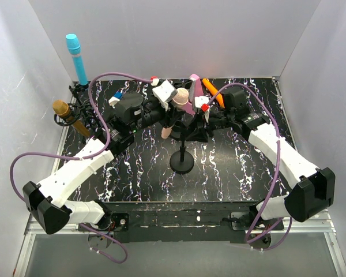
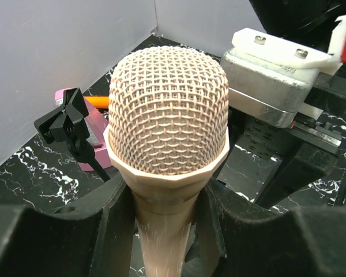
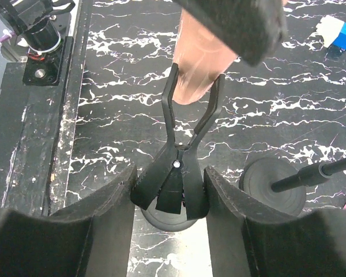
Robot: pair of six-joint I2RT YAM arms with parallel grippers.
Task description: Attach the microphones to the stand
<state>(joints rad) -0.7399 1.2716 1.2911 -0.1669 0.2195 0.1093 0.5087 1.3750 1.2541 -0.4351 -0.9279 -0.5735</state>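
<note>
Top view: the pink microphone (image 1: 181,96) is at mid-desk (image 1: 230,167), above the stand (image 1: 181,160). The blue microphone (image 1: 76,57) stands at 10 o'clock and the gold microphone (image 1: 66,112) at 9.

Left wrist view: the left tool (image 2: 164,222) squeezes the pink microphone tight.

Right wrist view: the right tool (image 3: 172,199) has the clip (image 3: 174,184) between its fingers. The clip's prongs sit around the microphone's bottom end.

The pink-beige microphone (image 2: 167,133) has a rough mesh head; the stand clip (image 3: 176,179) is smooth plastic.
</note>
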